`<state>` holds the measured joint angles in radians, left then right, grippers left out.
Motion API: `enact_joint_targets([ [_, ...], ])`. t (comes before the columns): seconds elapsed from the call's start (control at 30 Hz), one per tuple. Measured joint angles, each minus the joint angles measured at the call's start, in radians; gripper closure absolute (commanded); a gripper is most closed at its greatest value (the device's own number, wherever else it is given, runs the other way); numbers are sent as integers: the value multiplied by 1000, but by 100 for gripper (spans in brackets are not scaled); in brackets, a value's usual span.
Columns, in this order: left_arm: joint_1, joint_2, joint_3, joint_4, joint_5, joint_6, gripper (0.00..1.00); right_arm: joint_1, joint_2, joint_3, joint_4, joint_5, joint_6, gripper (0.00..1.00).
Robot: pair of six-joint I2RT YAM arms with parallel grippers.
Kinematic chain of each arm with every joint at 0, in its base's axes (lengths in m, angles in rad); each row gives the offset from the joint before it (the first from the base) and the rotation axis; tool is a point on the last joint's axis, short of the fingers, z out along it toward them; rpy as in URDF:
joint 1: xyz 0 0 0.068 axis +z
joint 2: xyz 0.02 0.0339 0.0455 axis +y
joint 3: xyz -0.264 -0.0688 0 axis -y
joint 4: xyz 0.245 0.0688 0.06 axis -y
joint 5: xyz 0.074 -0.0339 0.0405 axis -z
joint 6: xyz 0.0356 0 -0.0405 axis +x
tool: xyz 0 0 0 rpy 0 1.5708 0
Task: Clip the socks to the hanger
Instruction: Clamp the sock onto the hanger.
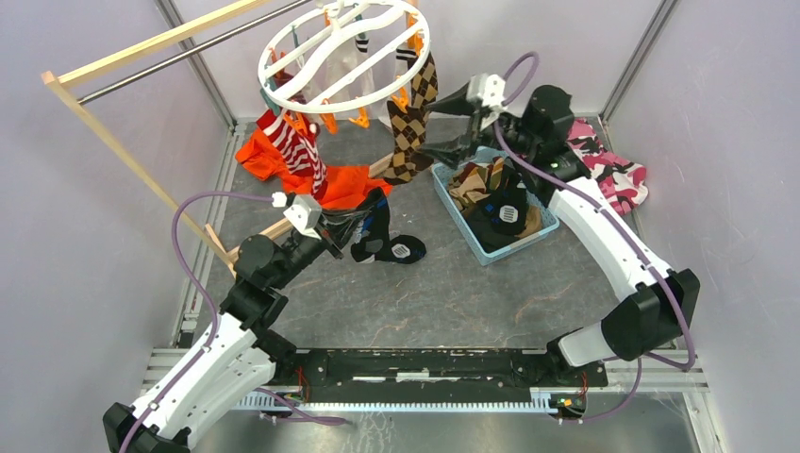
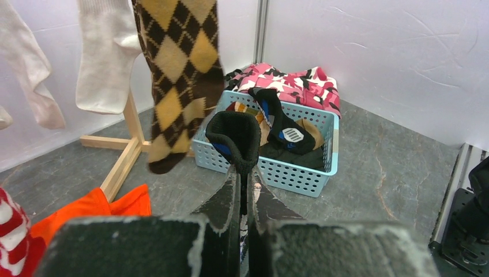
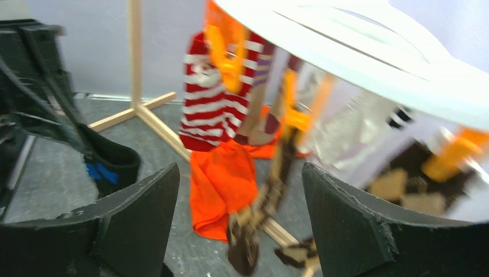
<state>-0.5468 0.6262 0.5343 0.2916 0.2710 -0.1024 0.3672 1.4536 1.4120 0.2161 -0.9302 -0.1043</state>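
Note:
The white round hanger [image 1: 344, 52] hangs at the top, its rim also in the right wrist view [image 3: 357, 52]. A red-and-white striped sock [image 1: 297, 146], a brown argyle sock [image 1: 412, 123] and white socks [image 2: 106, 52] hang from its clips. My left gripper [image 1: 344, 226] is shut on the cuff of a black sock with blue [image 2: 235, 135], whose foot hangs above the table [image 1: 394, 250]. My right gripper [image 1: 453, 123] is open and empty, raised just right of the argyle sock, below the ring's rim. In its wrist view the open gripper [image 3: 239, 173] frames the blurred argyle sock [image 3: 254, 225].
A light blue basket [image 1: 486, 253] holding more socks sits right of centre, under my right gripper. A pink camouflage cloth [image 1: 613, 175] lies at the back right. An orange garment [image 1: 269, 156] lies below the hanger. The wooden rack [image 1: 123, 142] stands at the left.

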Motion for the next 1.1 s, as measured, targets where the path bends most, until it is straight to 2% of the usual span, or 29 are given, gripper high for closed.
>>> enact_joint_targets([
  [0.17,0,-33,0,-18,0,8,98,172,-11,44,-134,17,-154,19],
  [0.3,0,-79,-1,-20,-5,11,98,288,-34,41,-140,133,-192,25],
  [0.4,0,-101,-1,-20,-7,11,98,315,-38,38,-92,223,-183,30],
  [0.63,0,-109,-10,-20,-8,11,98,365,28,79,-8,419,-109,32],
  [1.1,0,-98,-18,2,-7,11,98,391,105,119,35,577,-49,31],
])
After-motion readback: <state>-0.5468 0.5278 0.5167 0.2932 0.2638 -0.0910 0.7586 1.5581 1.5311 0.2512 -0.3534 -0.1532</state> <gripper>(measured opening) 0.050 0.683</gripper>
